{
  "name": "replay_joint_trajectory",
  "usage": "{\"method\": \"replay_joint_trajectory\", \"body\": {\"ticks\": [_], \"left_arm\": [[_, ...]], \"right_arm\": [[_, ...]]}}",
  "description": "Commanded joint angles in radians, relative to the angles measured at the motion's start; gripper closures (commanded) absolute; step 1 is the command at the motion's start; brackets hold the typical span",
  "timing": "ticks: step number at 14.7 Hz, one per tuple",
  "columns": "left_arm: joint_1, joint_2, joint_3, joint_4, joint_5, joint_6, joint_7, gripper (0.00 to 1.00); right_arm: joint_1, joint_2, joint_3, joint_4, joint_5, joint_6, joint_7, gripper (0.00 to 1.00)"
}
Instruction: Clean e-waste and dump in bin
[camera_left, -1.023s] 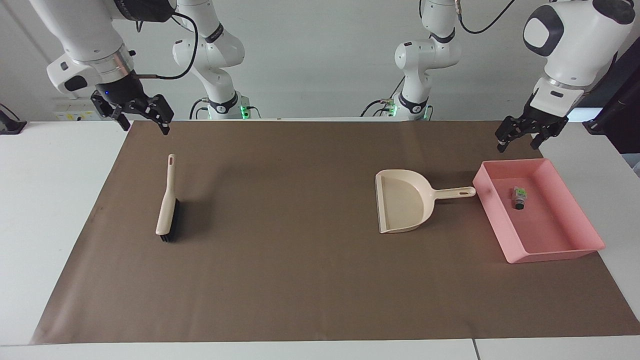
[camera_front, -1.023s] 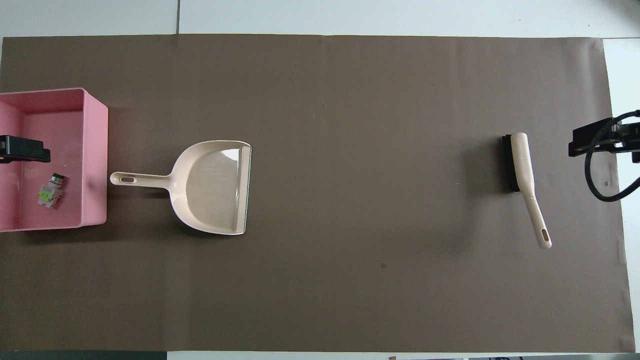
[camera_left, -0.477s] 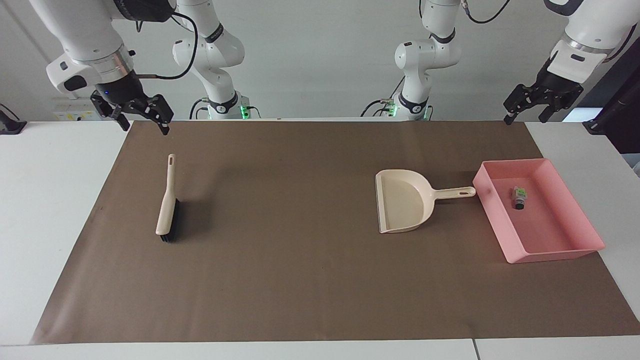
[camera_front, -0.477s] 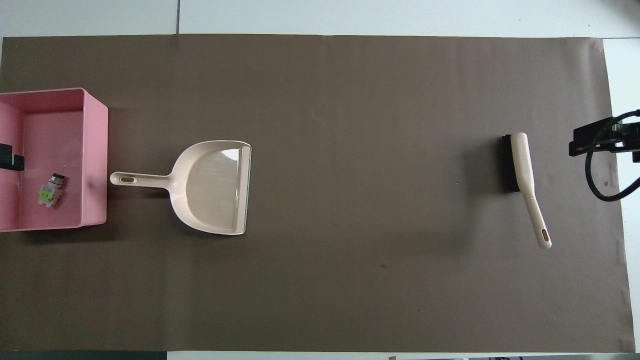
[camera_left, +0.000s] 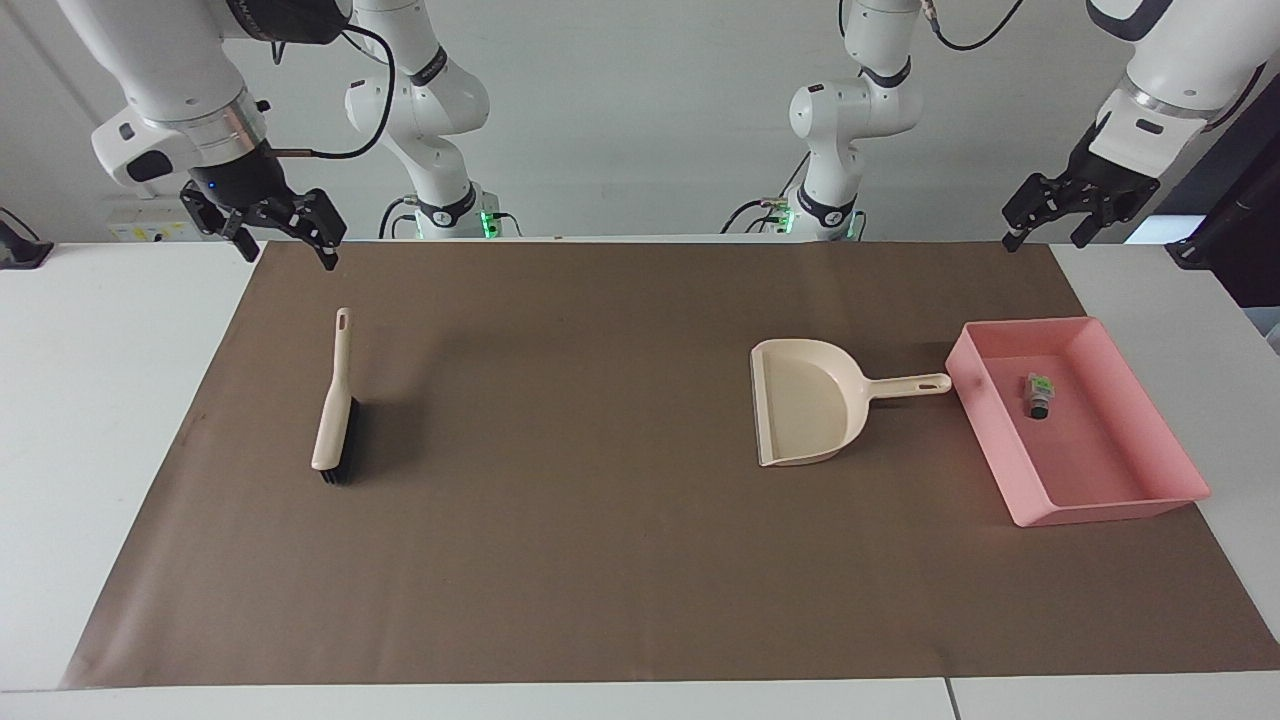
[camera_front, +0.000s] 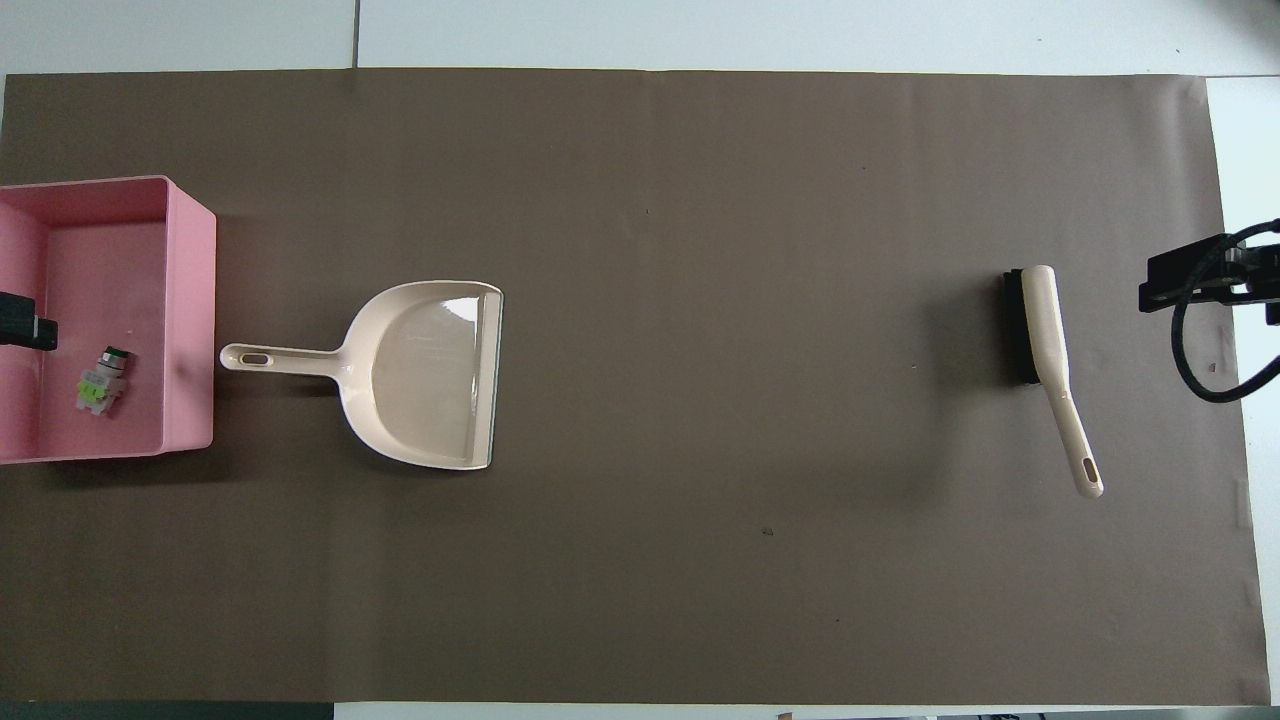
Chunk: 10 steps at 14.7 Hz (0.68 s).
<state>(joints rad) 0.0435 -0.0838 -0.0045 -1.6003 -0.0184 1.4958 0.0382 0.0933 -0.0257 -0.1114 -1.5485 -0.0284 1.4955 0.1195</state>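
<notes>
E-waste (camera_left: 1038, 394) in bin (camera_left: 1120, 508), left-arm end; looks done, though any black part not discernible. Dustpan (camera_left: 810, 400), brush (camera_left: 333, 420) parked. Left gripper (camera_left: 1058, 212), right gripper (camera_left: 272, 226) raised, fingers apart, empty.

1. A white table (camera_left: 120, 420) carries a brown mat (camera_left: 600, 560).
2. On the mat: a pink bin (camera_left: 1170, 420) at 3 o'clock in the facing view, a beige dustpan (camera_left: 800, 400) just beside it with its handle toward it, and a brush (camera_left: 330, 420) at 9 o'clock.
</notes>
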Motion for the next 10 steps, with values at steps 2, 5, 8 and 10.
{"method": "replay_joint_trajectory", "body": {"ticks": [2,5,8,10], "left_arm": [[0.007,-0.002,-0.002,0.005,-0.009,-0.002,0.003,0.01],[0.007,-0.004,-0.002,0.003,-0.009,-0.012,0.002,0.01],[-0.002,-0.004,-0.002,0.003,-0.009,-0.008,0.002,0.01],[0.002,-0.004,-0.002,0.003,-0.009,-0.003,0.003,0.01]], "right_arm": [[-0.004,-0.023,0.001,-0.030,-0.005,0.019,0.017,0.00],[-0.004,-0.023,0.001,-0.028,-0.005,0.015,0.015,0.00],[-0.006,-0.023,-0.001,-0.027,-0.005,0.015,0.018,0.00],[-0.006,-0.023,-0.001,-0.027,-0.005,0.015,0.020,0.00]]}}
